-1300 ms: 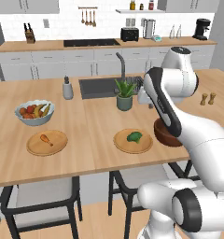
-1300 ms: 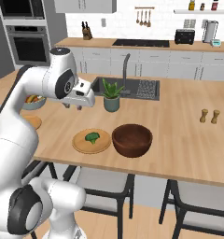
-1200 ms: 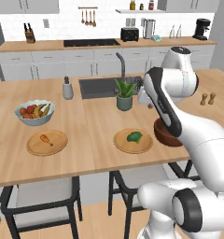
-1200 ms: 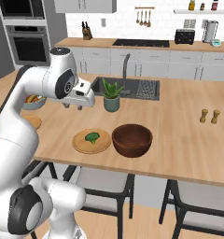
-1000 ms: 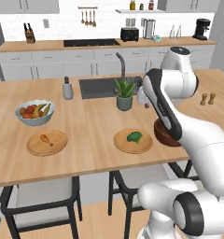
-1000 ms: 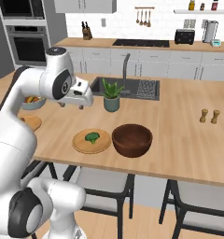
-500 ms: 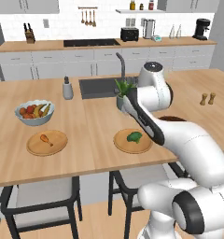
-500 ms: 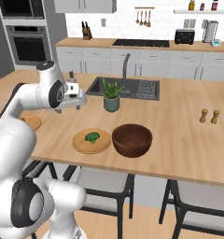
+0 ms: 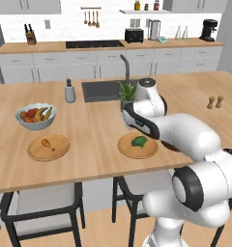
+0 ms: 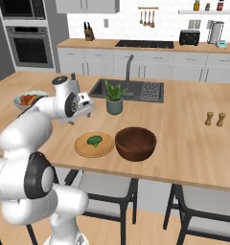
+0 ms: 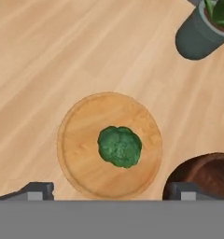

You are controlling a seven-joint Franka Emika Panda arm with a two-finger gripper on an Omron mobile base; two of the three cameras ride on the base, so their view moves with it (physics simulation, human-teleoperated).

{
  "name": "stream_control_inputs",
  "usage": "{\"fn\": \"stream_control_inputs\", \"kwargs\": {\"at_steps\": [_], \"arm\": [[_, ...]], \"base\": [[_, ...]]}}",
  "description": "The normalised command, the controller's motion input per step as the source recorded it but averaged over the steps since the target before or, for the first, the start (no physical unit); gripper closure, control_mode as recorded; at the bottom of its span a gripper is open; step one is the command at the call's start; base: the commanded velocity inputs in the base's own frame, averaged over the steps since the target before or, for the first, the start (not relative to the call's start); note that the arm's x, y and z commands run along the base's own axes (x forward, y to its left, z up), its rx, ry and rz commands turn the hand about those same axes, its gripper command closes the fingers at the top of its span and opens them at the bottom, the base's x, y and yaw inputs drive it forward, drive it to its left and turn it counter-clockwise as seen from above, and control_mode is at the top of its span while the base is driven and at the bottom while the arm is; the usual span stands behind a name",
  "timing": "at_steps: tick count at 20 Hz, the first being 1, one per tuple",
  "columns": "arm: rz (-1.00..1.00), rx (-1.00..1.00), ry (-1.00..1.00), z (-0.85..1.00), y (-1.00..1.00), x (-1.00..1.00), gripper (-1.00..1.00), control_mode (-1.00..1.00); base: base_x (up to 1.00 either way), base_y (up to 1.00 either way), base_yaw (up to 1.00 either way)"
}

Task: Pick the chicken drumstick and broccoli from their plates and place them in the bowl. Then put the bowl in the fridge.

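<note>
The broccoli lies in the middle of a light-wood plate, directly below my gripper, which hangs open above it with nothing between its widely spread fingertips. From the right base view the hand hovers up and left of the broccoli. The dark wooden bowl stands empty just right of that plate. The chicken drumstick rests on the second plate at the counter's left. The fridge is out of view.
A potted plant stands behind the broccoli plate, beside the sink. A pale bowl of fruit sits behind the drumstick plate, and a grey dispenser by the sink. Two small shakers stand far right. Stools sit under the counter's front edge.
The arm has come down from higher up to over the broccoli plate. The gripper stays open and nothing on the counter has moved.
</note>
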Motion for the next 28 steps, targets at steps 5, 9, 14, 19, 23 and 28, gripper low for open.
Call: {"fn": "stream_control_inputs", "kwargs": {"at_steps": [5,9,14,19,23,28], "arm": [[0.14,-0.33,0.13,-0.34,0.0,0.0,-1.0,-1.0],[0.08,-0.19,0.03,-0.21,0.0,-0.18,-1.0,-1.0],[0.05,-0.03,-0.03,-0.53,-0.02,-0.02,-1.0,-1.0],[0.19,0.0,-0.04,-0.5,-0.32,-0.01,-1.0,-1.0],[0.08,-0.01,-0.02,-0.24,-0.09,-0.01,-1.0,-1.0],[0.0,-0.02,0.0,-0.06,0.0,0.07,-1.0,-1.0]], "base": [[0.0,0.0,0.0],[0.0,0.0,0.0],[0.0,0.0,0.0],[0.0,0.0,0.0],[0.0,0.0,0.0],[0.0,0.0,0.0]]}}
